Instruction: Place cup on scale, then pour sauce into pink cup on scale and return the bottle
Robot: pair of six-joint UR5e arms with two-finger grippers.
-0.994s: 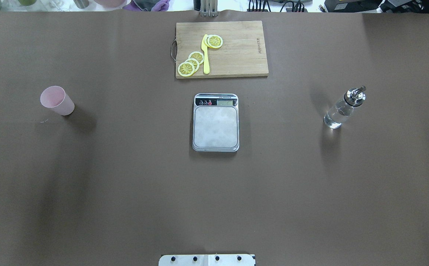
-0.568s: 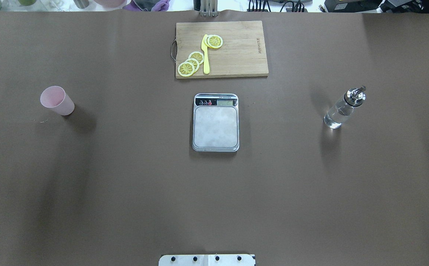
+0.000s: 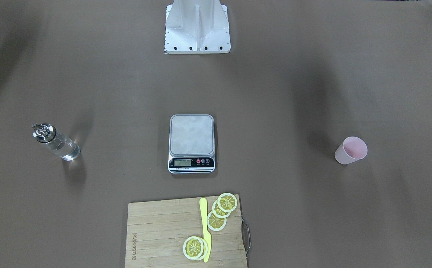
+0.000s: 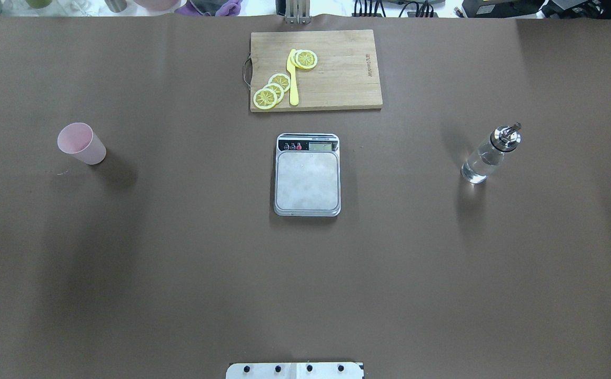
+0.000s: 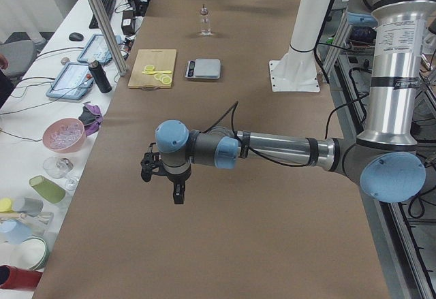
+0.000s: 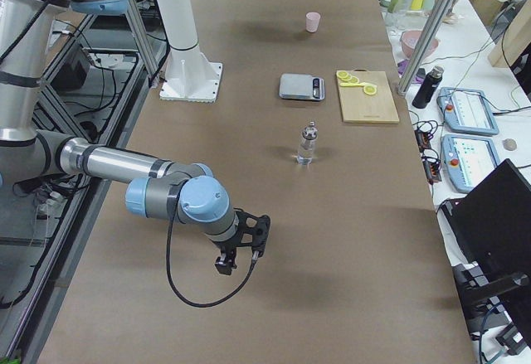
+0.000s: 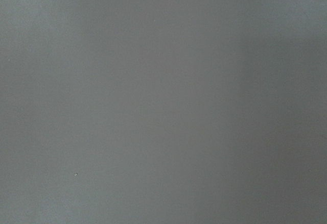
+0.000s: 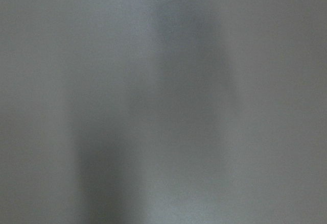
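Observation:
The pale pink cup [image 4: 81,143] stands upright on the table's left side, on the right in the front view [image 3: 351,150]. The scale [image 4: 307,176] lies at the centre with a bare platform. The clear glass bottle [image 4: 489,155] with its metal spout stands upright on the right and holds clear sauce. Neither gripper shows in the overhead or front views. My left gripper [image 5: 162,184] hangs above the brown table near its left end. My right gripper [image 6: 238,260] hangs above the table near its right end. The right one is open; I cannot tell whether the left one is open or shut. Both wrist views show only blurred table.
A wooden cutting board [image 4: 331,68] with lemon slices [image 4: 272,89] and a yellow knife [image 4: 292,79] lies beyond the scale. The robot's white base [image 3: 197,26] stands at the near edge. Bowls, cups and tablets sit on the side bench [image 5: 65,135].
The cup, scale and bottle have not moved. Only the faint shadow on the left half of the table shifts slightly.

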